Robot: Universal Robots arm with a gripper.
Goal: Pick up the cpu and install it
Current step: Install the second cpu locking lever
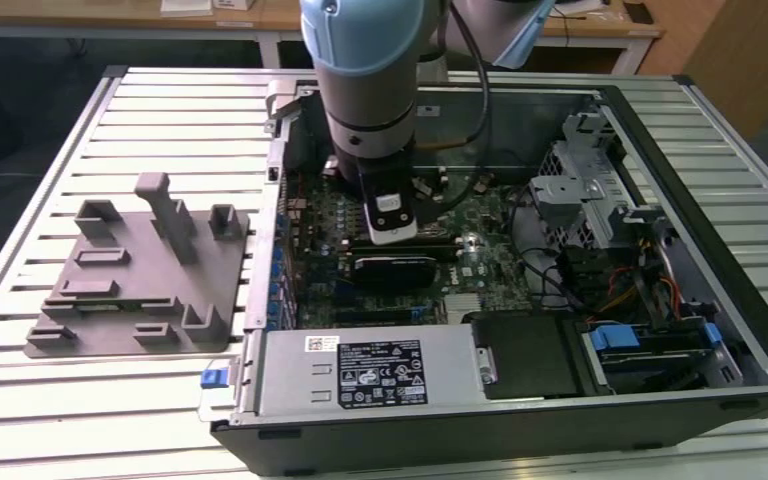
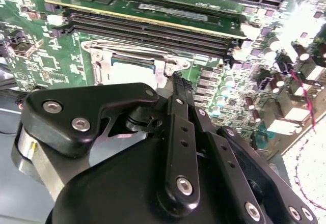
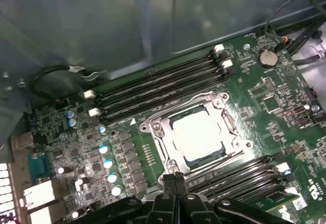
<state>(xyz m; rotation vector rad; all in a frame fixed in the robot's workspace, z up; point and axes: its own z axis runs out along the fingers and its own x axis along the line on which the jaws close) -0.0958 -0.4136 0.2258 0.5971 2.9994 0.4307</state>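
Observation:
The cpu [image 3: 197, 135], a square chip with a pale silver top, lies flat inside the metal-framed socket [image 3: 153, 132] on the green motherboard [image 3: 265, 96]. My gripper [image 3: 174, 179] hovers just off the socket's edge, its two black fingers pressed together with nothing between them. In the second wrist view the fingertips [image 2: 177, 77] stand beside the cpu [image 2: 130, 75], partly hiding it. In the exterior view the arm [image 1: 371, 100] reaches down into the open computer case [image 1: 704, 200] over the motherboard's middle.
A grey plastic holder tray [image 1: 137, 275] with upright posts sits on the slatted table at the exterior view's left. Memory slots [image 3: 163, 89] flank the socket. The power supply [image 1: 357, 370] and drive cage [image 1: 584, 190] crowd the case.

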